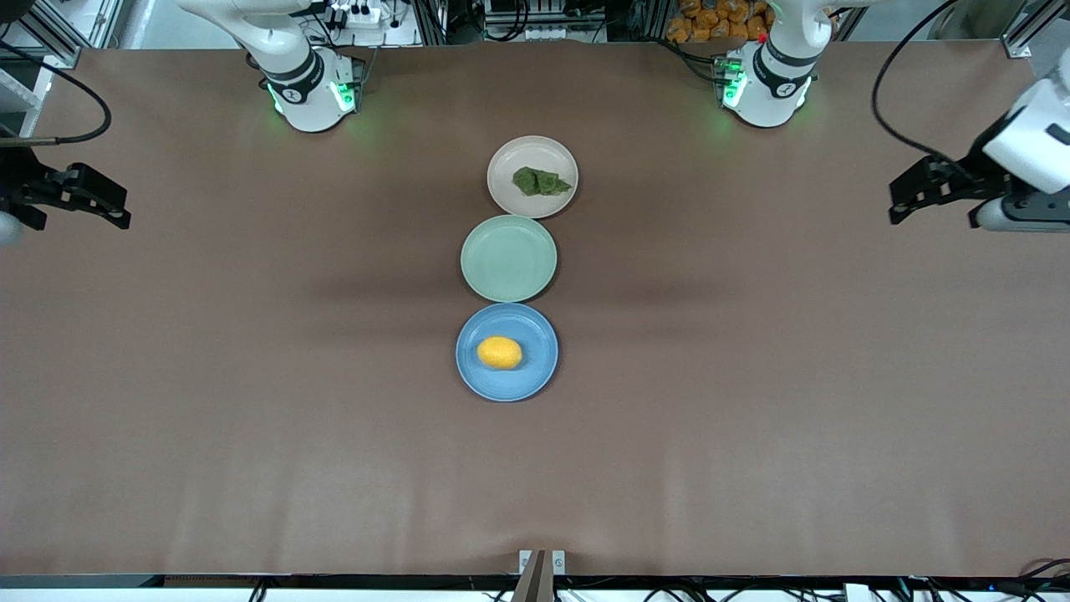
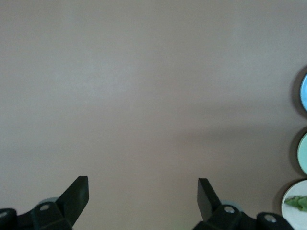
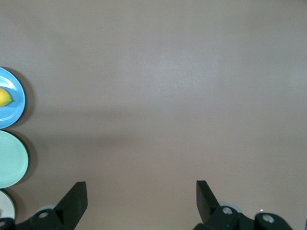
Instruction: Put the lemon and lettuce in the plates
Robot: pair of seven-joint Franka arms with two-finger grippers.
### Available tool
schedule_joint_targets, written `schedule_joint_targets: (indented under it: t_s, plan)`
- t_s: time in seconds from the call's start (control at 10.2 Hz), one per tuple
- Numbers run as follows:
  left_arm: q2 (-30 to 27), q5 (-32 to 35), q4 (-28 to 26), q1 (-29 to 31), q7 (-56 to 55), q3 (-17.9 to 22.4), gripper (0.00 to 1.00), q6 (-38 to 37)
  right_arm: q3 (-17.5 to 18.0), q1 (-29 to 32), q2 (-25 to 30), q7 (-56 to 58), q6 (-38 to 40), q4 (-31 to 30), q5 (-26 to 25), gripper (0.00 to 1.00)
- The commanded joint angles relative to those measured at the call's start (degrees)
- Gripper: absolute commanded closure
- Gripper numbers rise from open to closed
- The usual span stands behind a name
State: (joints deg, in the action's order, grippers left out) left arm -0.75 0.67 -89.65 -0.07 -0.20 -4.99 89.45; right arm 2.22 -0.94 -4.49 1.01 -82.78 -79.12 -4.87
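Observation:
The yellow lemon (image 1: 500, 353) lies in the blue plate (image 1: 535, 376), the plate nearest the front camera. The dark green lettuce (image 1: 541, 181) lies in the pale beige-pink plate (image 1: 512, 159), nearest the robots' bases. My left gripper (image 1: 907, 201) hangs open and empty over the table's left-arm end; in its wrist view (image 2: 143, 184) the lettuce (image 2: 298, 202) shows at the edge. My right gripper (image 1: 113, 209) hangs open and empty over the right-arm end; in its wrist view (image 3: 141, 187) the lemon (image 3: 4, 97) and blue plate (image 3: 17, 108) show.
A pale green plate (image 1: 508, 257) sits empty between the two other plates, in one row down the table's middle. It also shows in the right wrist view (image 3: 9, 159). Brown table surface (image 1: 752, 376) lies bare on both sides of the row.

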Motion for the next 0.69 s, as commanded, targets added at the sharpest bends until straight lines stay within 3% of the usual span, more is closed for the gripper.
schedule_joint_targets:
  t_s: [0.0, 0.59]
  plan:
    - [-0.31, -1.29, 0.96, -0.37, 5.19, 2.78, 0.00, -2.26, 1.29, 0.94, 2.12, 1.98, -1.76, -1.65, -1.37, 0.00]
    - [-2.41, -1.02, 1.40, -0.90, 3.90, 3.76, 0.00, -2.62, 1.65, 0.76, 2.21, 1.89, -6.67, -2.88, -1.19, 0.00]
